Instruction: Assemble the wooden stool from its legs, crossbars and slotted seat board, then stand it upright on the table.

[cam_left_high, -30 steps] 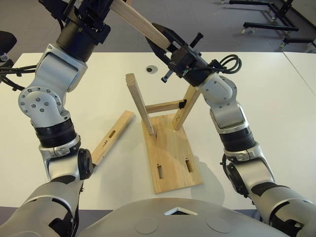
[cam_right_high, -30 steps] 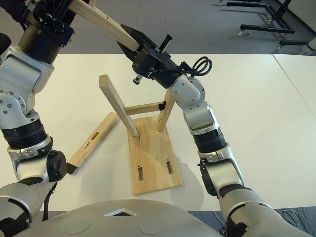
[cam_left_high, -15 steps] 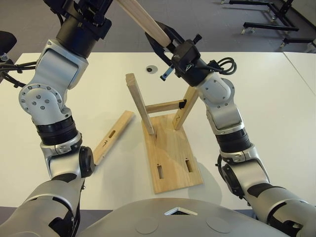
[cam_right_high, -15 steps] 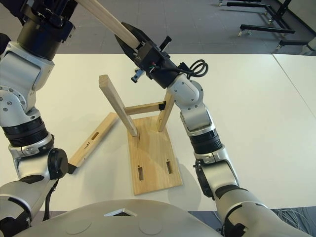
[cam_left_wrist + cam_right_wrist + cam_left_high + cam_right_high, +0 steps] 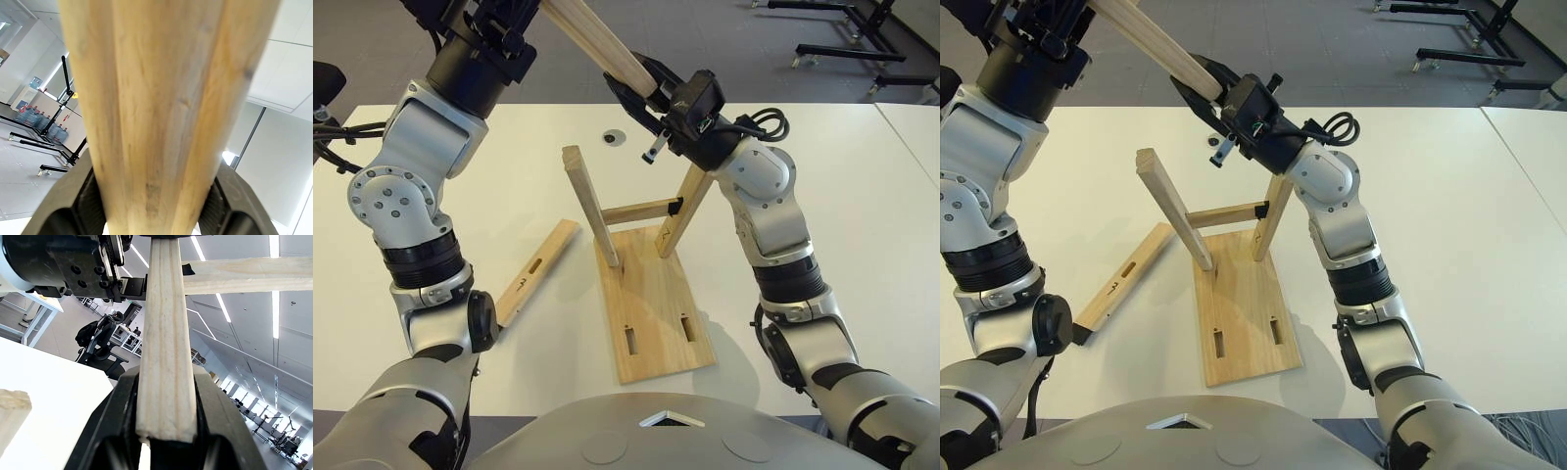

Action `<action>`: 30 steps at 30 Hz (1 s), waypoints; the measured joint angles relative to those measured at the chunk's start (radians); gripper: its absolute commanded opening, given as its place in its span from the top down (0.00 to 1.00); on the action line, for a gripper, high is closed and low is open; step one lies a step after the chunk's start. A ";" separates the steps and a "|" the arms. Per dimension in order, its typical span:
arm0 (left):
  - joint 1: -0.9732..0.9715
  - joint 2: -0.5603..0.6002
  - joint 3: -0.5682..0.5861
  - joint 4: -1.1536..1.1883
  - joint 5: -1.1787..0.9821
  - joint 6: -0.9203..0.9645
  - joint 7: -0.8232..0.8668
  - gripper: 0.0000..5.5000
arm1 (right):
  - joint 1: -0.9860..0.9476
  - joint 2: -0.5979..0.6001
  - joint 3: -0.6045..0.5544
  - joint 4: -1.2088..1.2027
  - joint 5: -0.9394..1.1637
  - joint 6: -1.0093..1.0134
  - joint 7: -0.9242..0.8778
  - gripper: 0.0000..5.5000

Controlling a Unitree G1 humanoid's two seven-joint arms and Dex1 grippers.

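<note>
Left gripper (image 5: 154, 196) and right gripper (image 5: 166, 416) both clamp one pale, square-edged leg (image 5: 597, 44), aloft at twelve o'clock from the seat board (image 5: 656, 313).

One seat board (image 5: 654, 304), four legs in total, left upright leg (image 5: 591, 208), right upright leg (image 5: 680, 220), flat leg (image 5: 536, 272), raised leg (image 5: 602, 44), two crossbars (image 5: 639, 211), two open slots (image 5: 633, 340), one table (image 5: 862, 196)

Two legs (image 5: 590, 204) lean slotted in seat board (image 5: 658, 308).
</note>
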 measured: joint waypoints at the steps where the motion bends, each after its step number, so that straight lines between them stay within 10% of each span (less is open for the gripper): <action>1: 0.001 -0.001 0.001 0.000 0.012 -0.002 -0.011 0.62 | 0.000 -0.002 0.001 -0.003 0.000 0.004 0.000 0.81; 8: 0.008 -0.024 0.007 0.000 0.056 -0.024 -0.046 0.63 | -0.001 0.004 0.008 -0.008 -0.016 0.010 -0.014 0.81; 20: 0.007 -0.033 0.043 0.015 0.092 -0.079 -0.057 0.63 | 0.006 0.047 -0.038 -0.065 0.113 0.195 -0.010 0.40; 30: -0.005 0.092 0.241 0.049 0.013 -0.122 -0.147 0.63 | -0.003 -0.047 -0.360 -0.351 0.884 0.598 0.023 0.32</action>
